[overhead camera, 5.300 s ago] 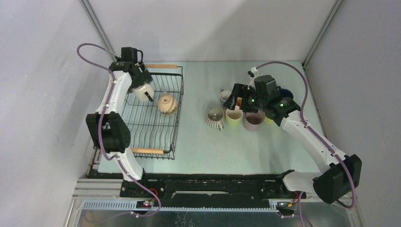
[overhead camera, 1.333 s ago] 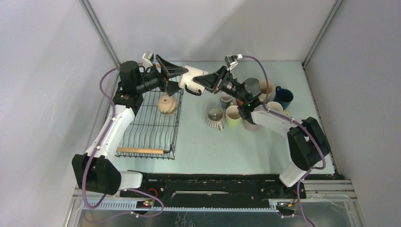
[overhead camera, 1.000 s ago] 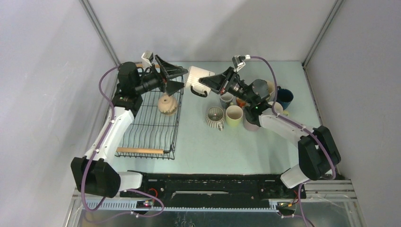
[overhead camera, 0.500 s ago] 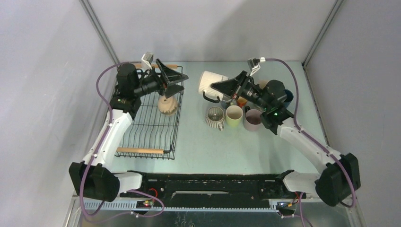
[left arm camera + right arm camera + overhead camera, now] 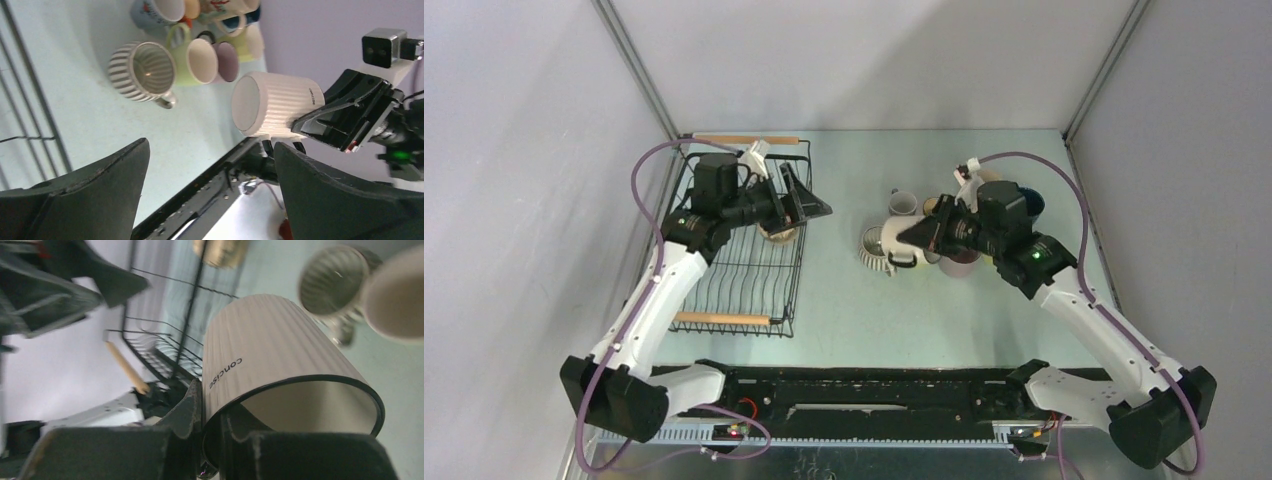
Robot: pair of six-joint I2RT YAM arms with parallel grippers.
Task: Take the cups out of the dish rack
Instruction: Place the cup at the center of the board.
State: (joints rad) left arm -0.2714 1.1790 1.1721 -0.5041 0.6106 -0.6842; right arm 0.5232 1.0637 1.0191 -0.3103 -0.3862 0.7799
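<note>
A white ribbed cup hangs on its side high over the table, and my right gripper is shut on its rim, one finger inside and one outside. It is above a striped cup in the group of cups on the table. My left gripper stands open and empty above the right edge of the black wire dish rack. A tan cup remains in the rack, partly hidden by that gripper.
Several cups cluster right of centre: a grey-blue one, a yellow-green one, a pinkish one, a dark blue one. Wooden rod handles close the rack's ends. The enclosure walls stand close on the left and right.
My right gripper has carried the white ribbed cup to the right, over the cup group. My left gripper, open throughout, has drawn back and risen over the rack's right edge.
</note>
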